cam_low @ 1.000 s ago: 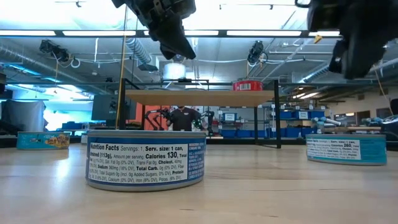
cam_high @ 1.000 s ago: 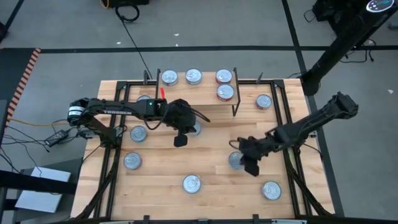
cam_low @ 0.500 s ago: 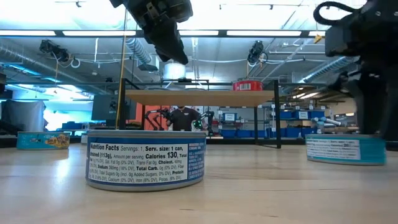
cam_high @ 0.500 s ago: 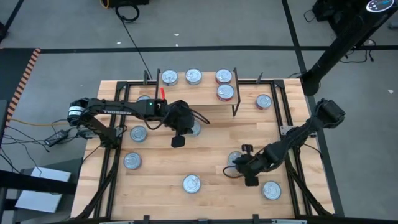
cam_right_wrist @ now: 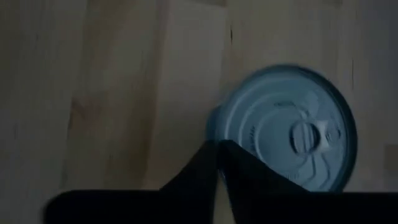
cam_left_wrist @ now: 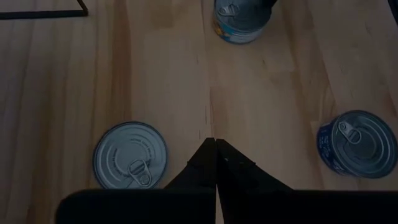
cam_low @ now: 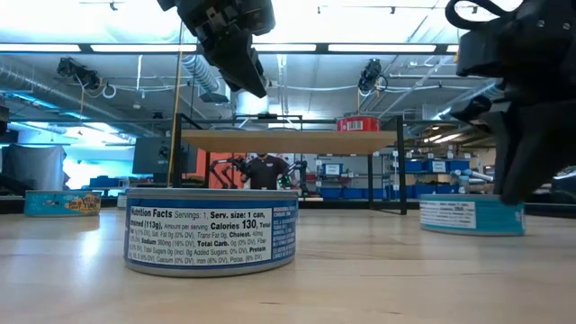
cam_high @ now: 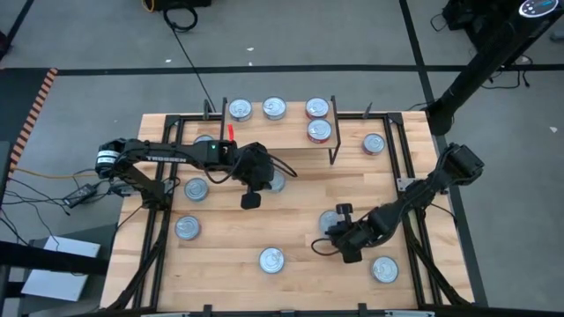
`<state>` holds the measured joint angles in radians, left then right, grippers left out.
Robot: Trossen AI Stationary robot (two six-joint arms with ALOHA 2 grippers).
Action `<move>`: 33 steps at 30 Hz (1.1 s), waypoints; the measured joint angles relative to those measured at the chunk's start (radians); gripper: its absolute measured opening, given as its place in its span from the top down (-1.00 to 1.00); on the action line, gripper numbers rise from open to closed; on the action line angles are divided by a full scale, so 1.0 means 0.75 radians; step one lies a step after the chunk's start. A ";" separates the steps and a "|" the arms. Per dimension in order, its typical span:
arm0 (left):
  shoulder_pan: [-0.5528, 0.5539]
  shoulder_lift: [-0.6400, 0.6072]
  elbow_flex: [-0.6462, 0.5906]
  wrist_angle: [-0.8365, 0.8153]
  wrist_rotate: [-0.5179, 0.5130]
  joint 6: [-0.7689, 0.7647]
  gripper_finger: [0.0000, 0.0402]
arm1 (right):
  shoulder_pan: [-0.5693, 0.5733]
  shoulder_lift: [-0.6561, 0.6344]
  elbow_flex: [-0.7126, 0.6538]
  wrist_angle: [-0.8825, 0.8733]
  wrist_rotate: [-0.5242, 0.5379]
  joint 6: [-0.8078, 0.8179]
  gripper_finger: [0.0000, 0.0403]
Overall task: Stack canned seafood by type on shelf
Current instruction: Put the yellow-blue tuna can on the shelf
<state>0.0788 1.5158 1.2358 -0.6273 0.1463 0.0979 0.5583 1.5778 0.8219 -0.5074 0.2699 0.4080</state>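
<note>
The right end effector [cam_high: 345,247] sits low over the front right of the bench [cam_high: 300,189], its fingers [cam_right_wrist: 214,163] pressed together with nothing between them. A teal-sided can [cam_right_wrist: 289,134] lies just beside the fingertips, upright on the wood; whether they touch it is hard to tell.

The left end effector [cam_high: 251,201] hangs above the middle of the bench, fingers likewise pressed together and empty, with a can [cam_high: 275,181] near it.

On the shelf [cam_high: 291,132] at the back stand four cans [cam_high: 274,108], three in a row and one red-sided [cam_low: 358,123] in front, none stacked that I can see. At least seven cans remain scattered on the bench, so by my judgement most of the sorting is left.
</note>
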 joint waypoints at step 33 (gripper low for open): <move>0.000 0.001 -0.001 0.033 -0.009 -0.032 0.98 | -0.375 -0.134 -0.073 0.467 -0.950 0.572 0.99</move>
<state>0.0788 1.5162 1.2350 -0.6022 0.1394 0.0742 0.2772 1.4772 0.7674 -0.1570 -0.4425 0.8368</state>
